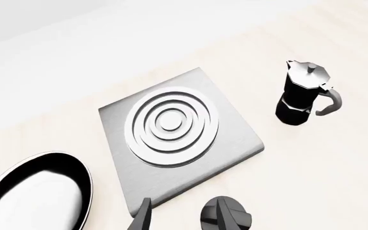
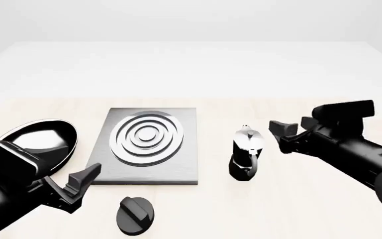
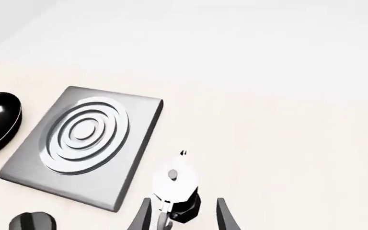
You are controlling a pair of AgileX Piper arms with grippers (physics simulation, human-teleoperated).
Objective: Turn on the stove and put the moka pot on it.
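Black and ridged, the knob lies on the pale counter nearest to the camera. It is just beside the left gripper, on the side of one fingertip and not between the jaws. The left jaws are spread apart and they hold nothing.

Ahead of these jaws lies the stove, flat on the counter, with nothing on its silver rings. A black frying pan rests beside the stove, on the side away from the pot.

The moka pot stands upright on the counter, near the stove but apart from it. The right gripper is close to the pot's silver top. In the right wrist view the pot sits between the two spread jaws and slightly ahead of them, and they are released, gripping nothing.
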